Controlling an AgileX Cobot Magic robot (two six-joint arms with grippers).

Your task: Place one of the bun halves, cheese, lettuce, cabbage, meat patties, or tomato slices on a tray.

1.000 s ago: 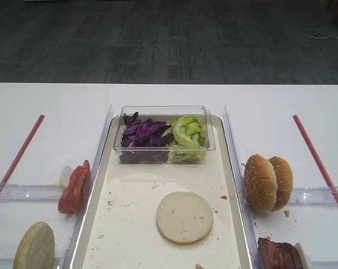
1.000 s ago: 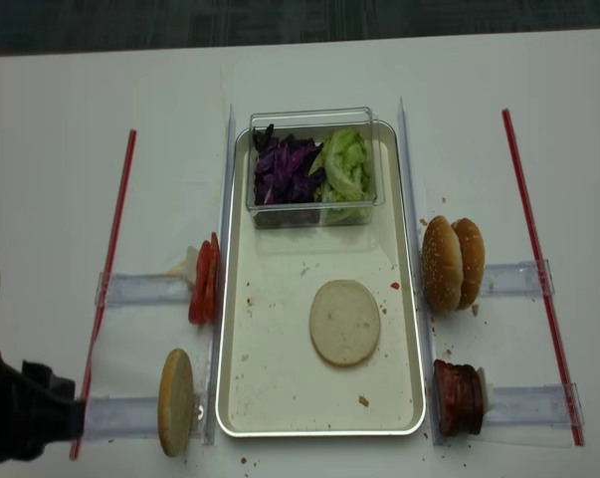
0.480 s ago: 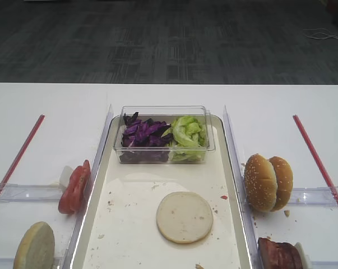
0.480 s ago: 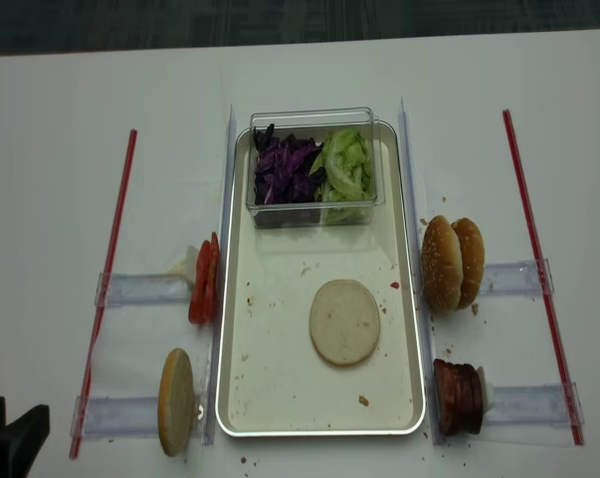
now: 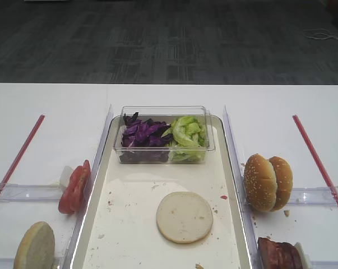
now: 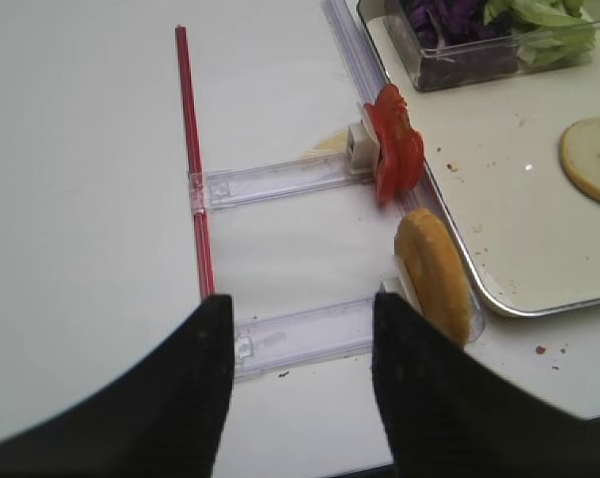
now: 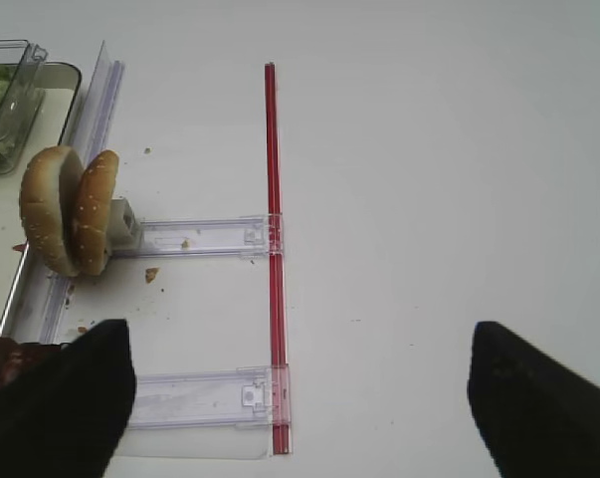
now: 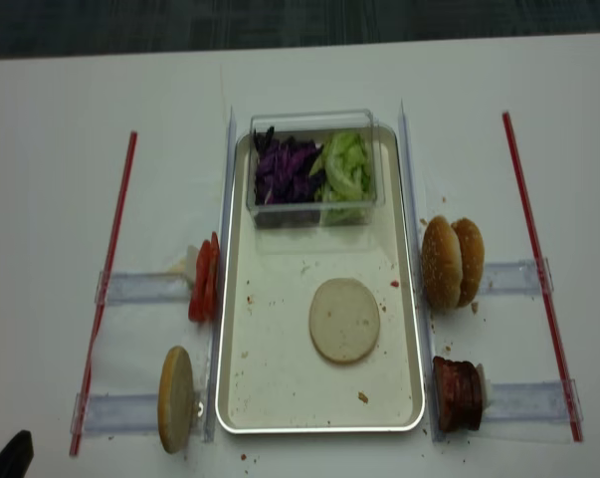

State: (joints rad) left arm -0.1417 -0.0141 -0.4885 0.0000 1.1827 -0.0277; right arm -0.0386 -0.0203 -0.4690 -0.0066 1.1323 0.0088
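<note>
Left gripper [image 6: 298, 383]: pulled back over the near left corner of the surface [image 6: 81, 149], jaws parted with nothing between them; only a sliver of it shows at the bottom edge of the overhead view.
Right gripper [image 7: 300, 398]: hangs over the bare right side of the surface, jaws spread wide and empty.
Tray [image 8: 238, 299]: lies in the middle between two clear rails, with a clear tub [image 8: 311, 167] across its far end.
Bun half on tray [image 8: 344, 320]: lies flat, cut face up, near the middle of the tray floor; judged as one ingredient already in place.
Bun half on edge [image 6: 432, 275]: stands upright at the inner end of the near left rail, just beside the tray rim and just ahead of the left gripper.
Tomato slices [image 6: 396, 156]: stand on edge at the inner end of the far left rail, close to the tray's left wall.
Cabbage and lettuce: cabbage [image 8: 284, 170] in the tub's left half, lettuce [image 8: 345, 166] in its right half.
Meat patties [image 8: 456, 394]: at the near right rail, just outside the tray.
Sesame buns [image 8: 453, 262]: a pair on edge at the far right rail.
Doing it well: I judge the next pick should be one piece only. Come down square over its edge, pinch across the thin faces, lift clear of the rim, then lay it flat on bare tray floor or centred on the bun.
</note>
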